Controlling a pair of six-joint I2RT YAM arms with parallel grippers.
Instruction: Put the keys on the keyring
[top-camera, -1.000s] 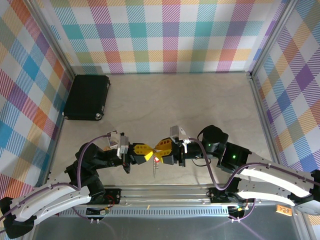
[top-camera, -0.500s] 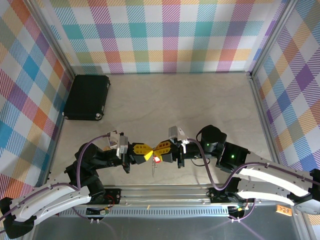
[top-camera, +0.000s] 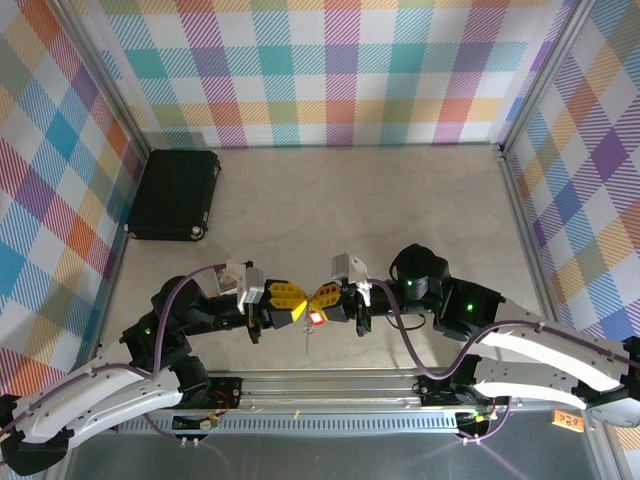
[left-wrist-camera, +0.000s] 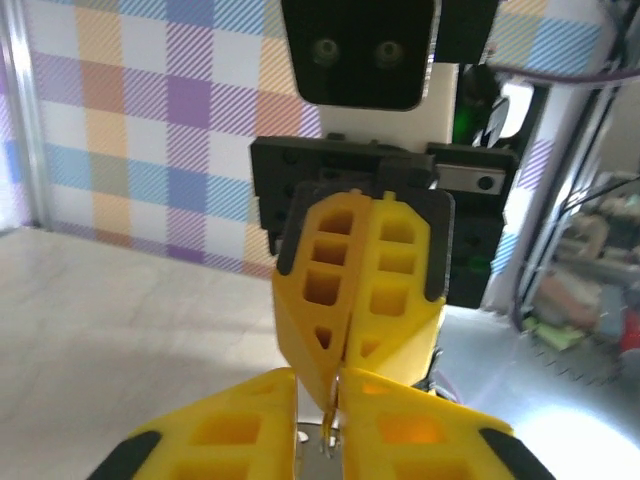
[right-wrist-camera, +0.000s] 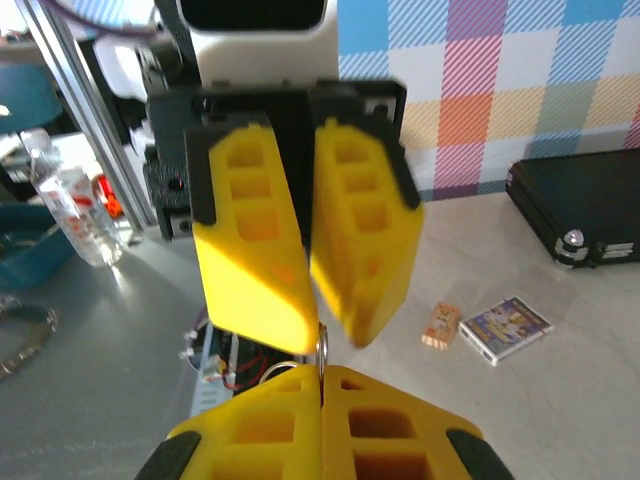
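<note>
right fingers (top-camera: 326, 294) pinch a thin silver piece (right-wrist-camera: 321, 347) by the red key (top-camera: 316, 318); left fingers (top-camera: 284, 296) slightly apart. best to hold right steady while left threads slowly.

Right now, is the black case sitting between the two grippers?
No, the black case lies at the table's far left corner, well away from where the left gripper and right gripper meet.

No legible text. Orange tag (top-camera: 567, 421), small printed box (right-wrist-camera: 507, 327) on table (right-wrist-camera: 560, 400): print too small.
</note>
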